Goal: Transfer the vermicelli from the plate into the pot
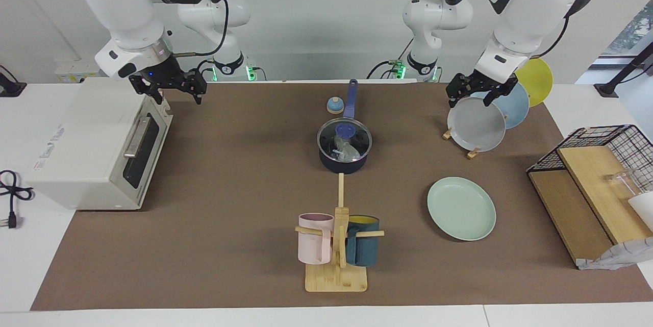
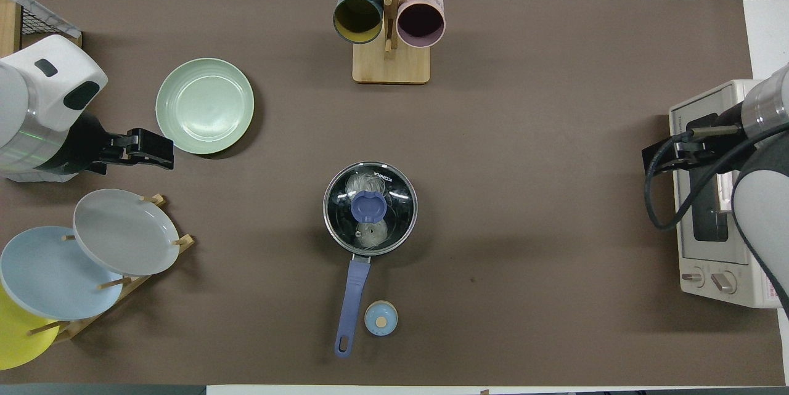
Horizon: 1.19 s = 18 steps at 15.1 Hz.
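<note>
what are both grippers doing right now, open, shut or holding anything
Left gripper: open, empty, near the grey plate.
Right gripper: open, empty, over the toaster oven.

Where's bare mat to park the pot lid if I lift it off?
Widest bare patch: mat between pot and toaster oven. A smaller one lies between pot and mint plate. Crowded: the plate rack, near where the left gripper hangs; timer by the handle.

table [image 1: 229,204] | pot [image 1: 344,156] | plate [image 1: 461,208] | mug stand [image 1: 336,278] | toaster oven [image 1: 92,143] | plate rack [image 1: 472,152]
</note>
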Motion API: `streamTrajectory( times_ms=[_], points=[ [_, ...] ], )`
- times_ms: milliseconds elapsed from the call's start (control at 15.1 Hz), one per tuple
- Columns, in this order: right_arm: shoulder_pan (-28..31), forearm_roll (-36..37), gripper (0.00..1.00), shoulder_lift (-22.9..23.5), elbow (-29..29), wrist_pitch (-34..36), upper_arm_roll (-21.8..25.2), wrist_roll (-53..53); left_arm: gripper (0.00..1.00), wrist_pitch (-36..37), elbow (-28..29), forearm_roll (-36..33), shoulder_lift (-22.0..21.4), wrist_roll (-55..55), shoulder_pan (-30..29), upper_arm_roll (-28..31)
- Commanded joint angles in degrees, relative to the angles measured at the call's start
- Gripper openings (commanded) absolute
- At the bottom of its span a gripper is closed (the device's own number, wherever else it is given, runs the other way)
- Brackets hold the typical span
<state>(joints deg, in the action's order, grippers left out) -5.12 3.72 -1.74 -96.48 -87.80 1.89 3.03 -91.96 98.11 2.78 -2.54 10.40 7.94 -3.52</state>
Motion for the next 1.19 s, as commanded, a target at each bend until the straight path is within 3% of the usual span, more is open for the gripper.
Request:
streamTrajectory(
  times_ms=[0, 464, 1128],
  points=[
    [0.11, 1.73, 1.0, -1.78, -1.52, -1.15, 0.31, -1.63, 1.0, 0.56, -0.11, 0.47, -0.63, 0.14, -0.64, -0.26],
    [0.72, 1.03, 1.0, -4.23, -3.27, -1.5, 1.19, -1.62, 1.0, 0.64, -0.11, 0.47, -0.63, 0.14, -0.64, -0.35],
    [0.63, -1.52, 1.0, -1.86, 0.15, -1.06, 1.19, -1.8, 1.0, 0.64, -0.11, 0.47, -0.63, 0.14, -0.64, -0.35]
  ],
)
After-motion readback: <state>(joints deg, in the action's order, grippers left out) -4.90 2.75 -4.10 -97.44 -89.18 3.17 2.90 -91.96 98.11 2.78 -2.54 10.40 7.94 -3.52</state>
